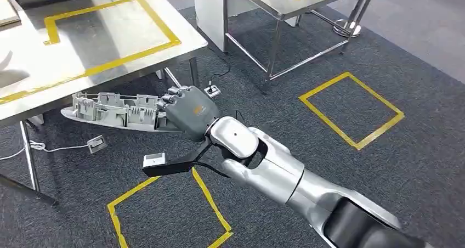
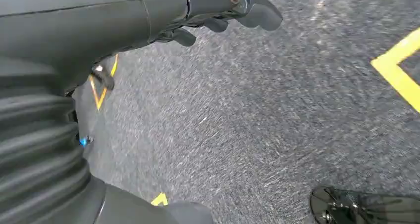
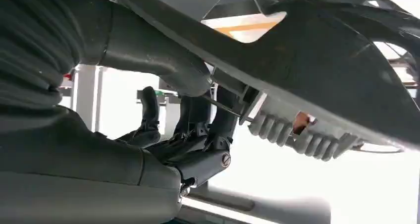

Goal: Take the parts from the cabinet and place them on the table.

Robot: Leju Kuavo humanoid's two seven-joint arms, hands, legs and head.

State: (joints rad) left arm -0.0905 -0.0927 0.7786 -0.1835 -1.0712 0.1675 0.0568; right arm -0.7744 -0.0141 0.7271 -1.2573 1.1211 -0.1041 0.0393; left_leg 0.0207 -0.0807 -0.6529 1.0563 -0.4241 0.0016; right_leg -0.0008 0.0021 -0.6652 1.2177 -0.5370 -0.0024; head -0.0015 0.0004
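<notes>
Right hand (image 1: 186,110) is wrapped around one end of the long grey part (image 1: 118,112), fingers curled over its top edge, thumb underneath. From the wrist camera the dark fingers (image 3: 198,120) hook over the part (image 3: 317,70) beside its ribbed underside. The part juts out level from the hand, hanging in the air just below and in front of the near edge of the worktop (image 1: 82,45), not resting on it. Directly ahead of the part runs that worktop edge, with its yellow tape outline (image 1: 109,34) on top; a worktop leg (image 1: 193,72) stands just behind the hand. On the grey carpet below lie a white cable and small plug boxes (image 1: 96,144), plus yellow tape squares (image 1: 351,110). A second steel table (image 1: 296,6) stands further back. The silver right arm (image 1: 274,165) reaches forward and to the left, wrist roughly level. Left hand (image 2: 218,11) hangs over the carpet, fingers loosely apart, holding nothing.
</notes>
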